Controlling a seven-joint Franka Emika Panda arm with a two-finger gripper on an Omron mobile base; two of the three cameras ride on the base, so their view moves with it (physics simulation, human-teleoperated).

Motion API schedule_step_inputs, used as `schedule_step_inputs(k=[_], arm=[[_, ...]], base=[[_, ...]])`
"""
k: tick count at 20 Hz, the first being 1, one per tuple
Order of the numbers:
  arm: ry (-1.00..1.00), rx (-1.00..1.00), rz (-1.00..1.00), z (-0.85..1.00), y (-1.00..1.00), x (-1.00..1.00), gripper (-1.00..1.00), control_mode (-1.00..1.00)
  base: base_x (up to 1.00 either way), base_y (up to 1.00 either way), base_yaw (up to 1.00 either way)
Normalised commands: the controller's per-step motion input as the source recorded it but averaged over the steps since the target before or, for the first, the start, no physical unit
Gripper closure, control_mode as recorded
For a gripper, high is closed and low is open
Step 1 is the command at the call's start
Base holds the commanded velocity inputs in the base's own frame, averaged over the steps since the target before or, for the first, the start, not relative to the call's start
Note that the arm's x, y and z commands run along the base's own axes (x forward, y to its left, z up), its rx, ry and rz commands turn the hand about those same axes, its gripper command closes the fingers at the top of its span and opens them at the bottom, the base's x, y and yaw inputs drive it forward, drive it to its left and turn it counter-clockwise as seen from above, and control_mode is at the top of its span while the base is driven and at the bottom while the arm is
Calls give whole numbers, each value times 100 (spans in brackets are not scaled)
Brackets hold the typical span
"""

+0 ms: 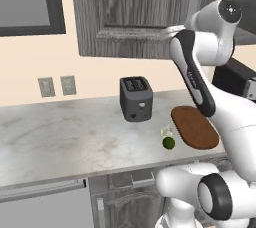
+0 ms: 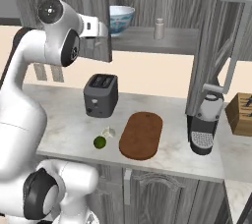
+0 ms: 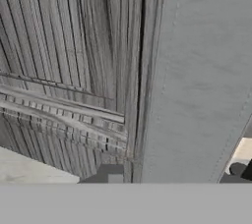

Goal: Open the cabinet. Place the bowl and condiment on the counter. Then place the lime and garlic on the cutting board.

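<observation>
Biggest first: you've got the cabinet (image 2: 162, 2), dark grey wood-grain, w/ the right door swung wide open and the left door (image 2: 96, 26) partly out from the front; its shelf is in plain sight in the right base view. Below runs the table (image 1: 60, 137), pale marble. On it, from the right base view: coffee machine (image 2: 204, 125) at the right end, then the cutting board (image 2: 141, 134), dark reddish oval, bare on top, then the toaster (image 2: 101, 95) further back-left. On the cabinet shelf the bowl (image 2: 120, 19) sits upright at the left, blue-and-white outside, and the condiment (image 2: 159, 28) shaker stands apart to its right. Down on the table the lime (image 2: 100, 142) lies just left of the board, not on it, and the garlic (image 2: 108, 131) sits right beside the lime, a touch further back. Your pincer (image 3: 174, 176) is up at the left door: in the hand view the silver bar handle (image 3: 197, 80) runs between the finger tips (image 3: 110, 174), so it's clamped on that handle.
</observation>
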Motion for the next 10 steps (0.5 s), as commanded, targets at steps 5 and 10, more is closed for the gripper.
schedule_step_inputs(k=[5,10], arm=[[10,-2,0,0,100,-100,100,-100],[2,3,-9,1,26,-100,-100,-100]], base=[[0,0,0],[0,0,0]])
